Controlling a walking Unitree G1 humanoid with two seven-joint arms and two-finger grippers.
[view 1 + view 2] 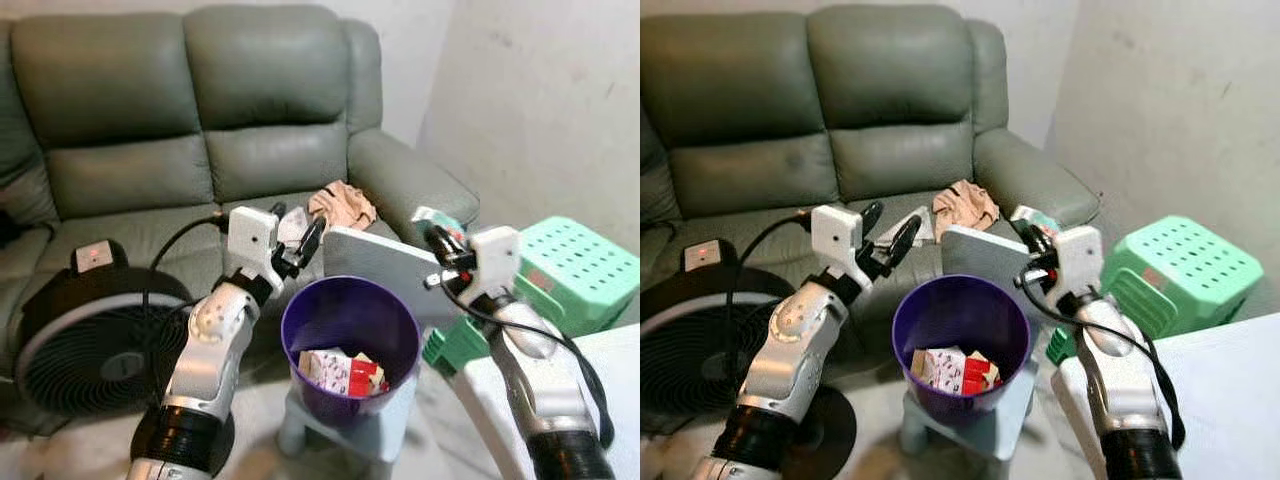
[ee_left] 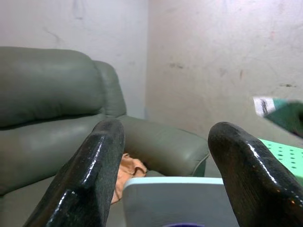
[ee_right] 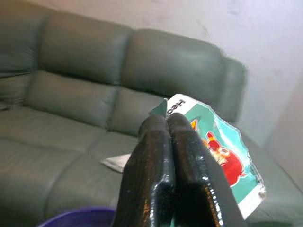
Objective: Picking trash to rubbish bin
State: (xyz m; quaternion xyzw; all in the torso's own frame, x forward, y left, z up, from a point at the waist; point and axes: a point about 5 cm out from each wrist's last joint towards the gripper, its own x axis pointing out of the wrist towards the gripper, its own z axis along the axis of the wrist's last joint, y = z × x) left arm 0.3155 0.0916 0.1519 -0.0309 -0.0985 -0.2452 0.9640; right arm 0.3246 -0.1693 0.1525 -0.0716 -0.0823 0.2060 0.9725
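Both arms are raised beside the purple bin (image 1: 350, 330): right hand (image 3: 168, 137) pinches a green wrapper (image 3: 222, 156), left hand (image 1: 297, 238) gapes wide, empty.

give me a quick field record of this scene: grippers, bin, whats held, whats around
left gripper: open, holds nothing, raised by the bin's left rim
right gripper: shut on green wrapper, raised by the bin's right rim
bin: purple, open, on a small stool
in bin: red and white cartons
behind: green sofa with crumpled cloth
left: black fan
right: green stool
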